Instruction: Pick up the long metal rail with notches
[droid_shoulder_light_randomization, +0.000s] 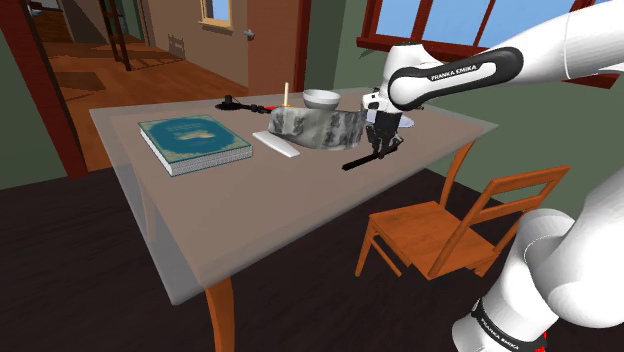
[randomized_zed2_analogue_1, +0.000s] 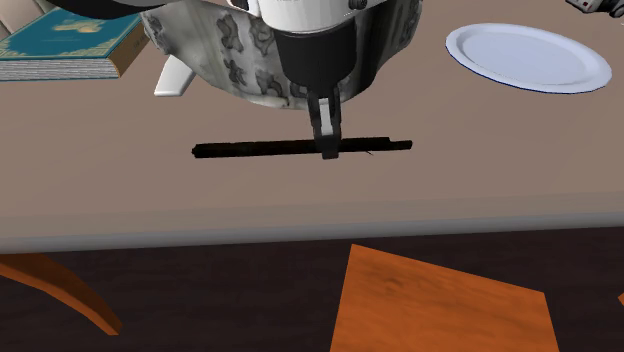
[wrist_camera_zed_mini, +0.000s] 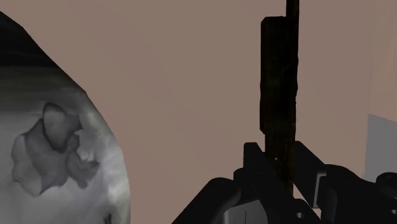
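Observation:
The long dark rail (droid_shoulder_light_randomization: 358, 161) (randomized_zed2_analogue_1: 250, 150) lies along the brown table (droid_shoulder_light_randomization: 200, 210), close to its edge, beside a mottled grey-and-white block. My black gripper (droid_shoulder_light_randomization: 382, 150) (randomized_zed2_analogue_1: 328, 148) (wrist_camera_zed_mini: 280, 172) comes straight down onto it, right of the rail's middle in the second exterior view. In the wrist view the rail (wrist_camera_zed_mini: 278, 95) runs away from the hand between the two fingers, which clasp it from both sides. I cannot tell whether the rail rests on the table or hangs just above it.
The mottled block (droid_shoulder_light_randomization: 315, 128) (randomized_zed2_analogue_1: 230, 50) (wrist_camera_zed_mini: 51, 146) stands right behind the rail. A teal book (droid_shoulder_light_randomization: 193, 142), a white bowl (droid_shoulder_light_randomization: 321, 98) and a white plate (randomized_zed2_analogue_1: 527, 55) are also on the table. A wooden chair (droid_shoulder_light_randomization: 450, 225) stands beyond the near edge.

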